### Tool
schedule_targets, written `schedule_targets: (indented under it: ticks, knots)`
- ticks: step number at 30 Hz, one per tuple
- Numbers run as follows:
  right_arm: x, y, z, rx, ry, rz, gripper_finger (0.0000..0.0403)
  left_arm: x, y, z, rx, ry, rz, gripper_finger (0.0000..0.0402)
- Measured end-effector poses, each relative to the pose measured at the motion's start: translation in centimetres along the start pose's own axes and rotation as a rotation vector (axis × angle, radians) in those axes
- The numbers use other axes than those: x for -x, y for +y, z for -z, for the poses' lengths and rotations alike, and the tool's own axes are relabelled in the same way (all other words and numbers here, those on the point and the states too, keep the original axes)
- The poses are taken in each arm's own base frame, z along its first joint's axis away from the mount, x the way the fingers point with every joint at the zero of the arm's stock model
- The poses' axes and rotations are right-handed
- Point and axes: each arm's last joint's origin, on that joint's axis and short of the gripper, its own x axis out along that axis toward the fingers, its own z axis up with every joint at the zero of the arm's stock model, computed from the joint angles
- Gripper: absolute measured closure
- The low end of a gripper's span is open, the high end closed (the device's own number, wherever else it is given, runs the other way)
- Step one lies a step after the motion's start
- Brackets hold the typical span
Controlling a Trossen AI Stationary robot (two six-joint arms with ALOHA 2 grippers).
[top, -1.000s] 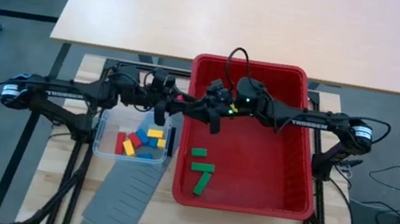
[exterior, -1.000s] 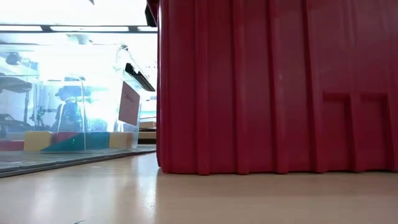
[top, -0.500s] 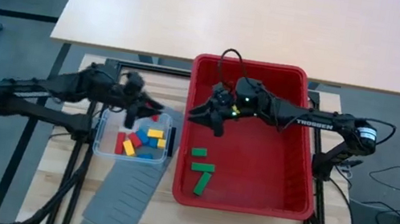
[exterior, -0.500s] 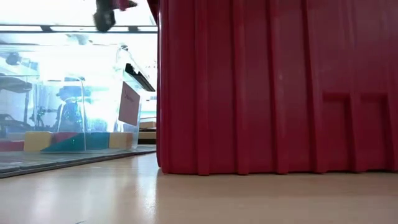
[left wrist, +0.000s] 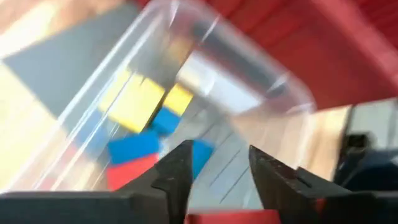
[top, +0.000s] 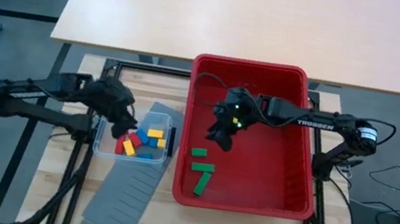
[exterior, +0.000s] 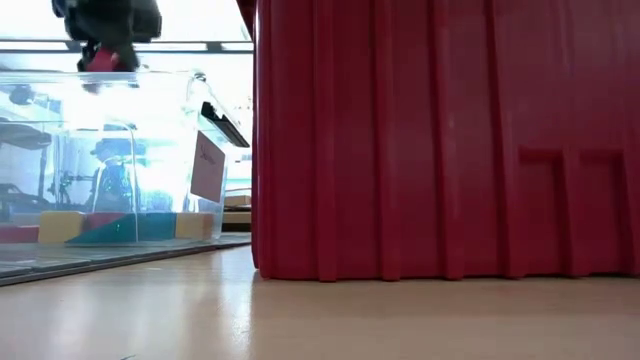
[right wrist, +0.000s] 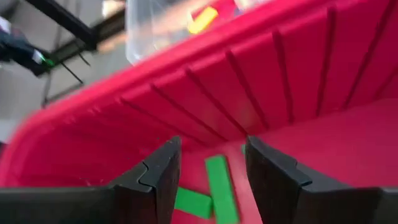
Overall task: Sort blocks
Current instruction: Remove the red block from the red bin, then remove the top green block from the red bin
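Over the small clear plastic tub (top: 132, 141) of mixed blocks (top: 139, 142), the left gripper (left wrist: 214, 180) pinches a red block (left wrist: 231, 216), best released low, while the right gripper (right wrist: 210, 163) hovers open, empty, above 3 green blocks (top: 200, 167) in the neighbouring red plastic bin (top: 296, 195).

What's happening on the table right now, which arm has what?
The robot is sorting blocks by colour. The left gripper hangs over the clear tub with a red block between its fingers; red, yellow and blue blocks already lie inside. The right gripper is open and empty, inside the red bin, pointing down toward the three green blocks on the bin floor.
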Motion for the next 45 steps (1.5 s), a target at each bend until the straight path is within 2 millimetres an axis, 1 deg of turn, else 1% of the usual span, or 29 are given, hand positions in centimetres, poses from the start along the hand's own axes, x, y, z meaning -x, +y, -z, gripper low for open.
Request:
schedule_targets:
  ticks: [2,5,10,12,15,17,20,23,27,31,34,37,40,42,45]
  knots:
    - [-0.4,-0.2,0.4,0.030,0.038,0.026,0.0252,-0.7,0.2,0.0,-0.006,0.065,-0.037,0.0249]
    - [-1.1,-0.8,1.2,0.067,0.105,0.091,0.0254,-1.6,0.2,-0.3,-0.025,0.109,-0.060,0.0227]
    - [-2.4,-1.7,2.1,0.084,0.196,0.122,0.0251,-2.6,0.0,-0.9,-0.058,0.110,-0.058,0.0197]
    - [-2.8,-1.9,2.3,0.079,0.209,0.124,0.0250,-2.7,-0.3,-1.4,-0.071,0.062,-0.030,0.0186]
    - [-3.2,-2.2,2.4,0.053,0.218,0.129,0.0257,-2.7,-1.2,-2.8,-0.110,-0.070,0.078,0.0173]
    - [-3.1,-2.4,2.3,0.029,0.214,0.135,0.0269,-2.6,-1.9,-3.7,-0.147,-0.163,0.149,0.0168]
    - [-2.6,-2.6,2.1,-0.002,0.197,0.146,0.0289,-2.8,-2.8,-4.8,-0.214,-0.262,0.203,0.0166]
    - [-2.0,-2.8,2.1,-0.019,0.197,0.165,0.0307,-3.9,-3.3,-5.7,-0.266,-0.293,0.228,0.0172]
    - [-1.0,-3.3,2.2,-0.071,0.209,0.209,0.0326,-6.2,-3.8,-6.5,-0.287,-0.239,0.293,0.0183]
    - [1.3,-3.2,1.6,-0.139,0.133,0.226,0.0340,-8.3,-4.4,-7.1,-0.309,-0.216,0.352,0.0190]
    - [3.5,-2.8,1.1,-0.144,0.058,0.246,0.0349,-9.0,-4.9,-7.5,-0.337,-0.241,0.387,0.0194]
    - [5.8,-2.3,0.8,-0.130,-0.024,0.305,0.0357,-9.6,-5.0,-7.9,-0.347,-0.258,0.397,0.0193]
    - [7.7,-1.5,0.9,-0.123,-0.094,0.358,0.0363,-10.3,-5.1,-8.2,-0.357,-0.273,0.403,0.0191]
    - [8.4,-1.2,1.4,-0.118,-0.121,0.362,0.0365,-10.7,-5.2,-8.4,-0.362,-0.278,0.413,0.0189]
    - [8.8,-1.2,2.5,-0.139,-0.154,0.352,0.0369,-11.3,-5.4,-8.7,-0.373,-0.297,0.440,0.0189]
